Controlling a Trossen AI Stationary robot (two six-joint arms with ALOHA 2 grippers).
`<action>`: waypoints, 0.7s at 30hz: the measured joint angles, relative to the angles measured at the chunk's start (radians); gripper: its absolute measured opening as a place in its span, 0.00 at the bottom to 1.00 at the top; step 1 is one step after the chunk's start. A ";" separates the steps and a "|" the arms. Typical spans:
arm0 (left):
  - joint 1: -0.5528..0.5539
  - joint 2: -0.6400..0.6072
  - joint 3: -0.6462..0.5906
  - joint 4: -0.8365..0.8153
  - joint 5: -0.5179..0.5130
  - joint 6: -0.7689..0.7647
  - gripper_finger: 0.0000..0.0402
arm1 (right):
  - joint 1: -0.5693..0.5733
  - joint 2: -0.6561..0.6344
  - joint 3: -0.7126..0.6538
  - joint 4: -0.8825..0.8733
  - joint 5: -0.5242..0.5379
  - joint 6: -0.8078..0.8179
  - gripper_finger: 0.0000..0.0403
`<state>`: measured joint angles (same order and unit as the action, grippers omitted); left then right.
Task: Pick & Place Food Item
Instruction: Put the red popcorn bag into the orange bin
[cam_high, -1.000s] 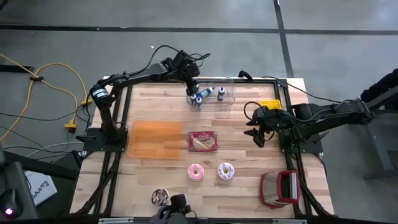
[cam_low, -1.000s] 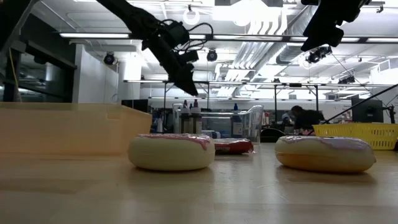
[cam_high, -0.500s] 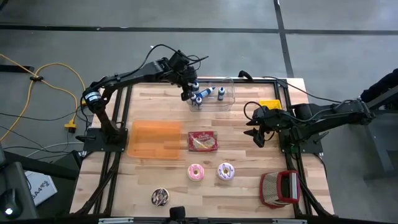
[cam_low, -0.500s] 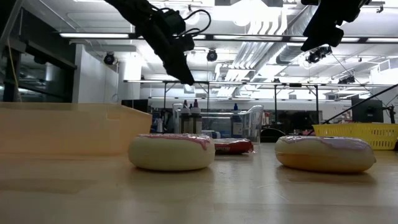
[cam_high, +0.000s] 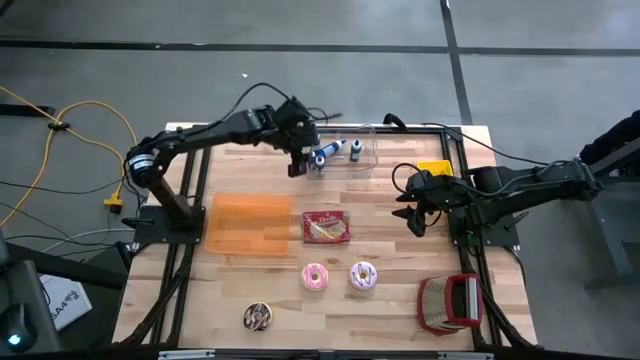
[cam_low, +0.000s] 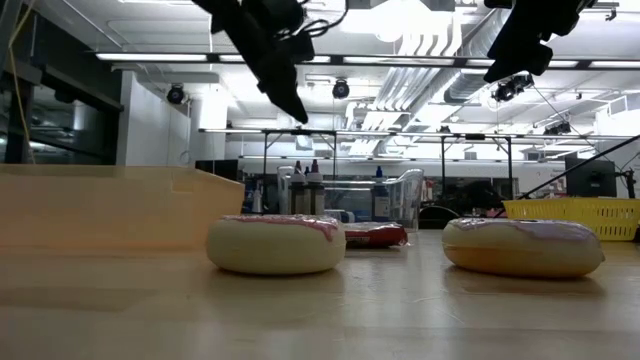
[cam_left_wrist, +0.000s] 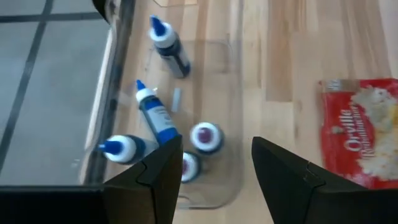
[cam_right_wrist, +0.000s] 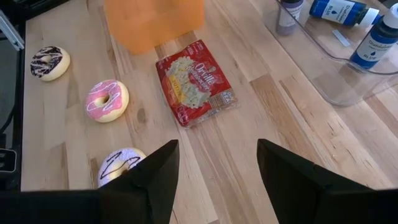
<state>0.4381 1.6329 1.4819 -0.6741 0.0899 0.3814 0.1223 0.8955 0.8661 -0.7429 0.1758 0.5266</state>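
1. Left gripper (cam_high: 296, 168) was above the clear bin (cam_high: 362, 165) of bottles, fingers apart, empty
2. Right gripper (cam_high: 410, 222) unmoved, spread, empty
3. Popcorn packet (cam_high: 327, 227) lay mid-table, untouched

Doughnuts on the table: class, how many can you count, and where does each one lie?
3. The pink doughnut and the white-iced doughnut lie side by side below the popcorn packet in the high view; the chocolate-striped doughnut lies apart near the table's front edge.
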 joint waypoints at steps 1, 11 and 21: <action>-0.022 0.000 0.000 -0.006 -0.019 -0.021 0.46 | 0.000 0.000 0.000 0.000 0.000 0.000 0.51; -0.244 0.001 0.000 -0.051 -0.246 -0.150 0.46 | 0.000 0.000 0.000 0.000 0.000 0.000 0.51; -0.380 0.067 0.000 -0.057 -0.282 -0.307 0.46 | 0.000 0.000 0.000 0.002 0.000 0.000 0.51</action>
<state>0.0584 1.6997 1.4818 -0.7312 -0.1926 0.0746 0.1219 0.8955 0.8661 -0.7412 0.1761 0.5270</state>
